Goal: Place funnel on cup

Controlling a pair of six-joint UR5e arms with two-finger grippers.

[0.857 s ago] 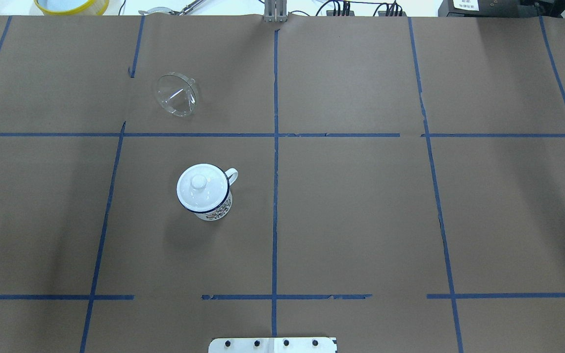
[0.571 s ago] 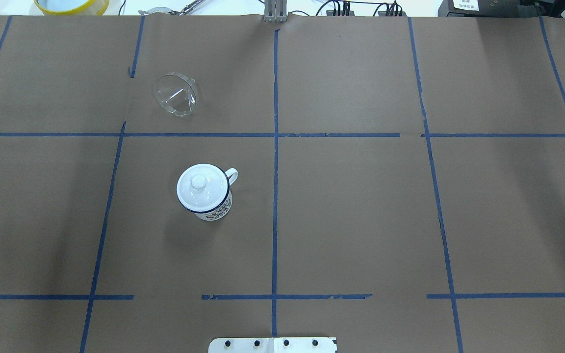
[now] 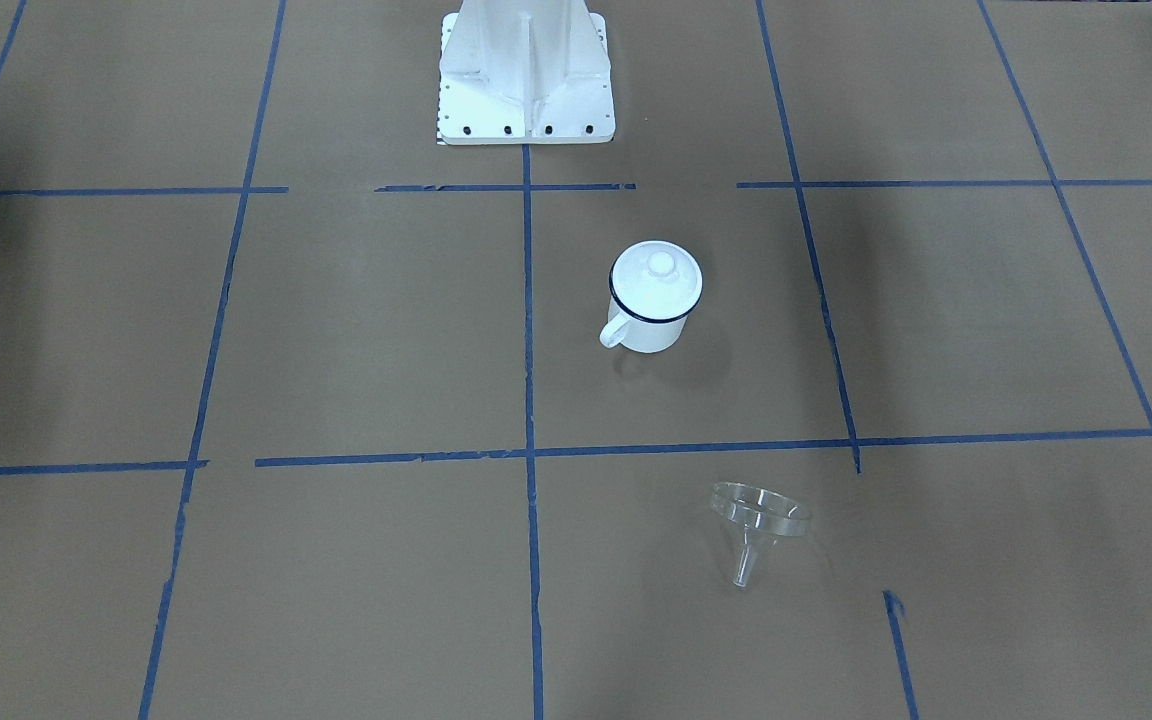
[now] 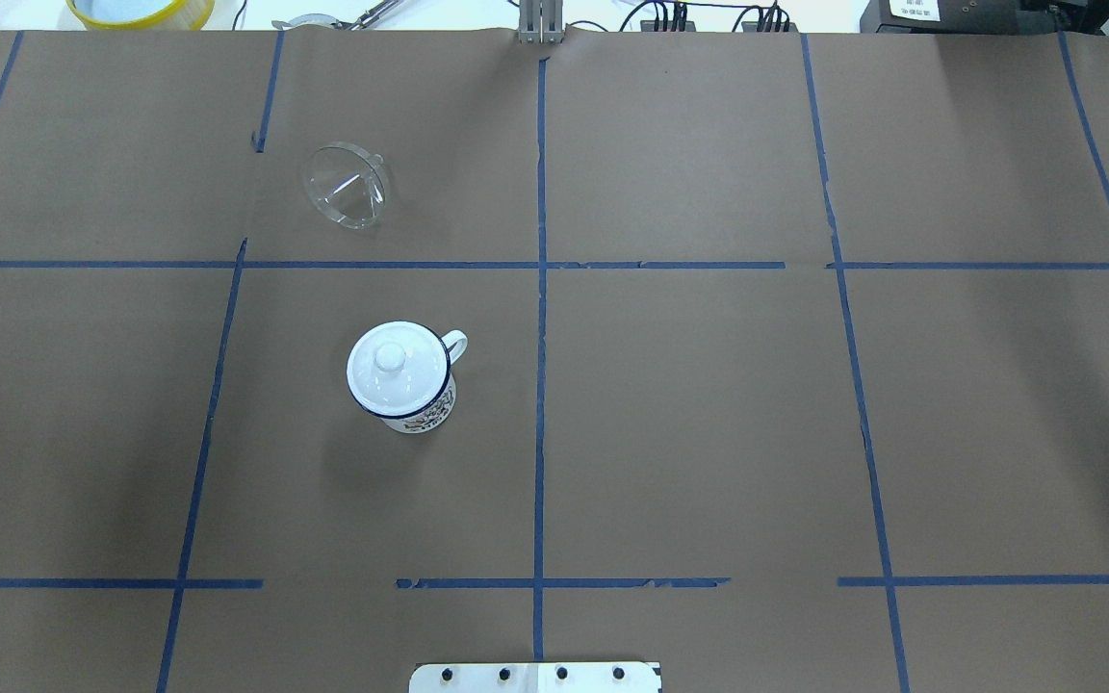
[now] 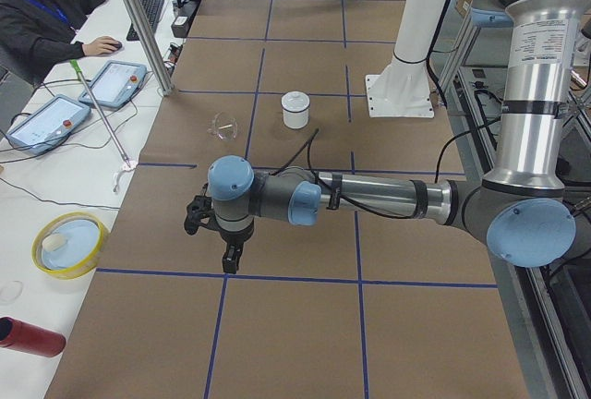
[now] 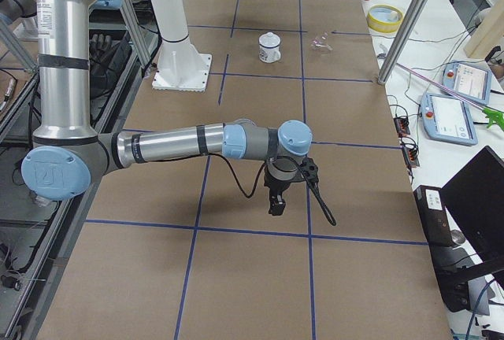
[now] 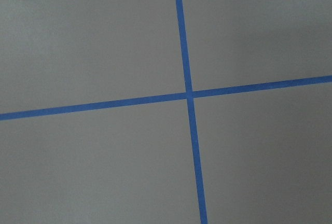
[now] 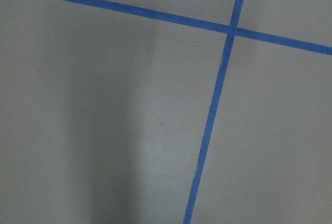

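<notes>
Two of my arms reach over a brown paper worktop [image 4: 709, 433] marked into squares with blue tape. Only the side views show my claws. My left gripper [image 5: 218, 235] hangs over the worktop's left end and my right gripper [image 6: 278, 196] over its right end. Neither holds anything, but I cannot tell from here whether the jaws stand apart or together.

The cup [image 4: 420, 409] stands upright in the left half of the worktop, about midway between the near and far edges. Its handle points toward the centre line. A white lid [image 4: 391, 361] with a knob sits on its mouth.

The funnel [image 4: 348, 185] lies on its side, well apart from the cup and closer to the far edge. Its wide mouth faces my base and its spout points at the far edge.

As I judge it, nothing has begun. The lid blocks the cup, so I should first lift it by the knob and set it aside. My left arm is the nearer one for this.

The clear funnel may slip or roll, so I would pinch its rim gently. Then I would turn the spout down and centre it over the cup before letting go.
</notes>
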